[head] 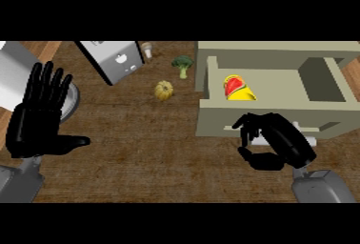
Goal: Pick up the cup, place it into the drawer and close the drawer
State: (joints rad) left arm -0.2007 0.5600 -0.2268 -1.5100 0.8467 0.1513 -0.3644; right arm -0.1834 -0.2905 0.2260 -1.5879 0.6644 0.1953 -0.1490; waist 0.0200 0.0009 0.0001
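Cup (pixel 238 88) lies in open drawer (pixel 281 105); looks light, rigid. Right hand (pixel 273 141) curled, empty, at drawer front; left hand (pixel 38 112) open, resting.

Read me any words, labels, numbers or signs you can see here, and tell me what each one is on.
No readable text anywhere.
Cup in the open drawer: a red and yellow pattern, no letters.
Grey appliance at the back: small dark marks, too blurred to read.
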